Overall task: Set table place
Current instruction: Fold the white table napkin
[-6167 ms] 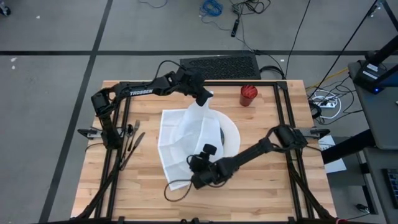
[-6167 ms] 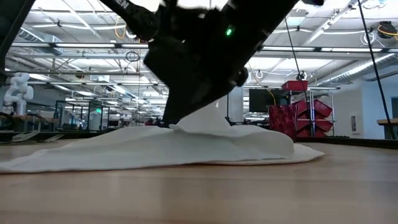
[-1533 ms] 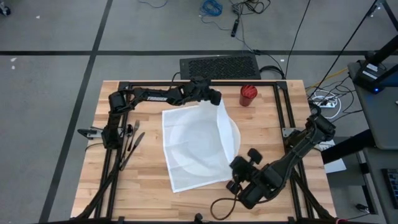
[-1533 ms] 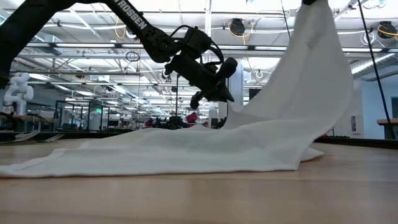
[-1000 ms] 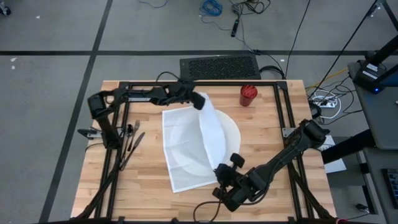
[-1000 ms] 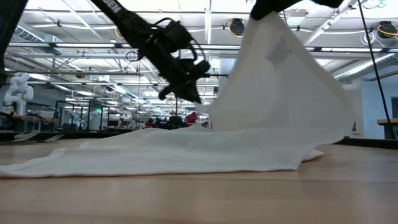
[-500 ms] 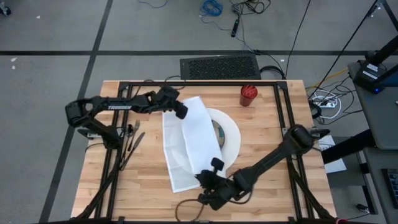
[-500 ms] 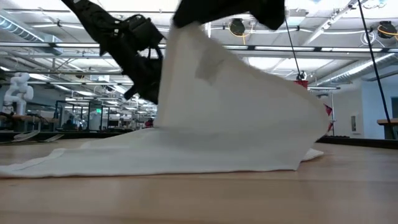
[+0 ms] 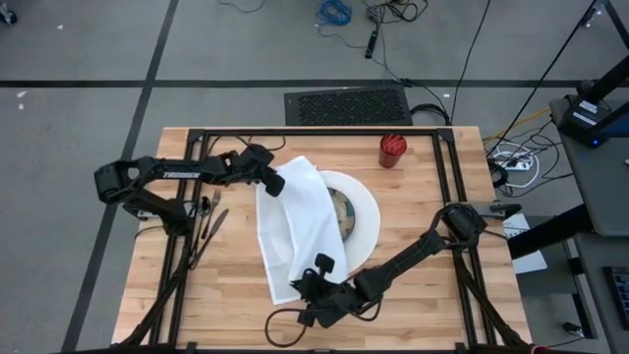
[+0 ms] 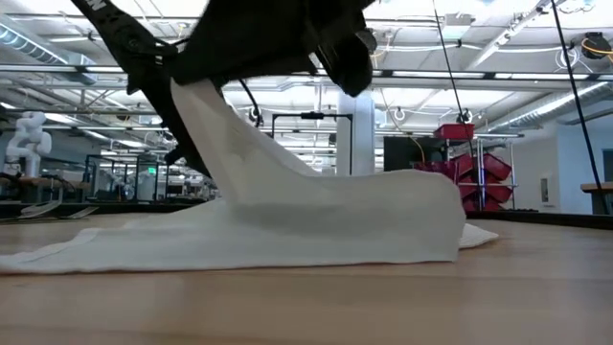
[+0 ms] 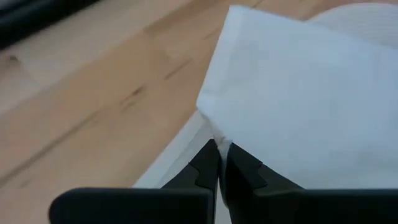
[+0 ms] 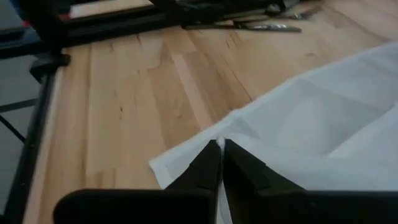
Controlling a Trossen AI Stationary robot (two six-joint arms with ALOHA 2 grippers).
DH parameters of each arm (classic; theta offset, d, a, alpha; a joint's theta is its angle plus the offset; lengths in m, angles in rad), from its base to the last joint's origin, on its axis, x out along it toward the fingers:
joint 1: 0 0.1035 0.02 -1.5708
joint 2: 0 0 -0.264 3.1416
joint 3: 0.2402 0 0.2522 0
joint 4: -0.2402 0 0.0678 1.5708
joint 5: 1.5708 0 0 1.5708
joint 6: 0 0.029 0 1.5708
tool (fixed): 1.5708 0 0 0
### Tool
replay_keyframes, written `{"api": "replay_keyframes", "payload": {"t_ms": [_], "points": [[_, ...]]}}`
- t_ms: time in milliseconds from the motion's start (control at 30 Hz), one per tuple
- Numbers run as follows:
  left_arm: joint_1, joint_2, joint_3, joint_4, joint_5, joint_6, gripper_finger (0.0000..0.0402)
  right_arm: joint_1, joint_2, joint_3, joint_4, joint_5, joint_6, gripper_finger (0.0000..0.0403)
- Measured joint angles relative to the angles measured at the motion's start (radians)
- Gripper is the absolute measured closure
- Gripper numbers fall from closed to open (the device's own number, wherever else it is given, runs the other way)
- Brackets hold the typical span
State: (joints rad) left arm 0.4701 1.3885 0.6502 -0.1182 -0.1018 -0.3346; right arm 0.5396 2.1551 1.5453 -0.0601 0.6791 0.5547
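A white cloth [image 9: 295,231] lies on the wooden table [image 9: 423,285], covering the left part of a white plate [image 9: 368,221]. Its right half is raised and brought over toward the left. In the low view the cloth [image 10: 316,216] climbs in a slope to the upper left. My left gripper [image 9: 277,183] is shut on the raised edge's far corner. My right gripper [image 9: 307,287] is shut on its near corner, well above the table. My left gripper pinches the cloth's far corner [image 11: 210,122] between its two fingers, coming from the table's left side. That corner is lifted clear and the cloth slopes down from it. My right gripper pinches the cloth's near corner [image 12: 217,142] between its two fingers. This corner is well above the lower layer, which lies flat on the table.
A red cup [image 9: 392,149] stands at the far right. Cutlery [image 9: 208,221] lies at the left, next to the black frame [image 9: 314,131]. A dark patterned spot [image 9: 340,205] shows on the plate's uncovered part. Bare wood lies to the near left and right.
Both grippers have gone toward the table's left edge, carrying the cloth's raised edge with them; the left one has also come down. The cloth's right half has folded over onto its left half, which stayed flat. The plate's right part is now uncovered.
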Motion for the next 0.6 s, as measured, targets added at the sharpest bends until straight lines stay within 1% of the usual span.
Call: {"api": "replay_keyframes", "payload": {"t_ms": [133,300,467,533,600], "points": [[0.026,-0.049,0.0,-0.022,-0.014,0.032,0.0402,-0.005,-0.001,0.015,0.047,-0.002,-0.057,0.0403],[0.053,-0.053,-0.021,-0.023,-0.022,0.037,0.0402,-0.025,0.026,0.016,0.086,-0.008,-0.069,0.0403],[0.054,-0.023,-0.064,-0.021,-0.022,0.053,0.0402,-0.043,0.085,0.015,0.226,-0.093,-0.083,0.0403],[0.054,-0.022,-0.081,0.005,-0.035,0.055,0.0402,-0.047,0.108,0.015,0.258,-0.107,-0.089,0.0403],[0.058,-0.022,-0.098,-0.004,-0.058,0.065,0.0402,-0.048,0.121,0.015,0.285,-0.111,-0.097,0.0403]]}}
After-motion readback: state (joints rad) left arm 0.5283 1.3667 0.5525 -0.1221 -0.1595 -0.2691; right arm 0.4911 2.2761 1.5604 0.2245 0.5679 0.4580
